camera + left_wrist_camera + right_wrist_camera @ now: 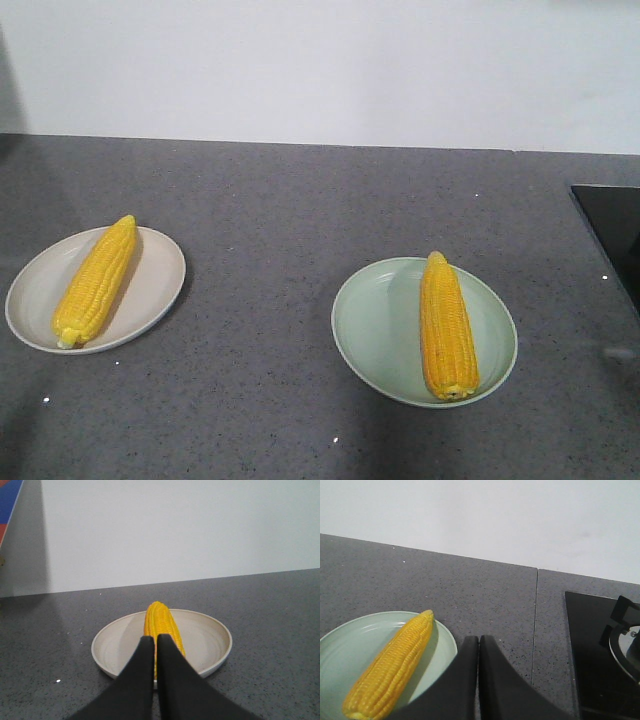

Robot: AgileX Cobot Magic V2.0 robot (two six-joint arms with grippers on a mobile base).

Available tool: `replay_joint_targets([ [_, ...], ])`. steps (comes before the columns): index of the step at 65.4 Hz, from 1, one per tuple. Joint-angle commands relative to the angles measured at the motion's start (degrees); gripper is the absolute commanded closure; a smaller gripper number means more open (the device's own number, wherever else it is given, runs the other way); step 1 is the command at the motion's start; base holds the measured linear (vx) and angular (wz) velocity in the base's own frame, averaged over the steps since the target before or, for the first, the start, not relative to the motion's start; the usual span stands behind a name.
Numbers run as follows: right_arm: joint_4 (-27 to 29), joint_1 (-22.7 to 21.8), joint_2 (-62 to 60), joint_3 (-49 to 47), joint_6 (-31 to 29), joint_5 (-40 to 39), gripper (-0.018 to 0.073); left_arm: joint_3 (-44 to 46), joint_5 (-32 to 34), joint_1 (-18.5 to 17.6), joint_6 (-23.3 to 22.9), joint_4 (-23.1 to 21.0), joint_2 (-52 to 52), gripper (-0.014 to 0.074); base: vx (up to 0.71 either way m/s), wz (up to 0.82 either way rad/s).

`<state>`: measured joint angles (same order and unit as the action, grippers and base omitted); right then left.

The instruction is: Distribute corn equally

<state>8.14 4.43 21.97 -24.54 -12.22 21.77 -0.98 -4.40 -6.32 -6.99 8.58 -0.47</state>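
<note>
While both my hands sit clenched on nothing, the corn already lies one to a plate. My left hand (154, 645) has its fingers pressed together, tips just short of the blunt end of the left cob (97, 281), which rests in the beige plate (160, 290). That cob's long axis runs nearly straight away from this hand, point toward the wall, so a straight reach would meet it end-on. My right hand (478, 645) is likewise closed and empty, hovering over the bare desk (300, 200) just beside the green plate (365, 320). The right cob (447, 327) lies off to that hand's left, slanted, its blunt end nearest the hand and its point farther away. Each arm is nearer its own cob (no third one shows in any view). I judge the split even, so no pick seems called for.
</note>
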Motion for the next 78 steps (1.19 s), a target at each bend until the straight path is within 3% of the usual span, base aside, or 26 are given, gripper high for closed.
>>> replay_joint_targets([
  [1,0.0,-0.2,0.3,-1.5,-0.2,-4.2,0.057,-1.5,8.3,1.2,0.0,-1.0,-1.2,0.0603,0.0,0.0],
  [21,0.0,-0.2,0.3,-1.5,-0.2,-4.1,0.057,-1.4,8.4,3.8,0.5,-1.5,-1.2,0.0603,0.0,0.0],
  [78,0.0,-0.2,0.3,-1.5,-0.2,-4.0,0.057,-1.3,8.3,3.9,0.5,-1.9,-1.1,0.0603,0.0,0.0],
])
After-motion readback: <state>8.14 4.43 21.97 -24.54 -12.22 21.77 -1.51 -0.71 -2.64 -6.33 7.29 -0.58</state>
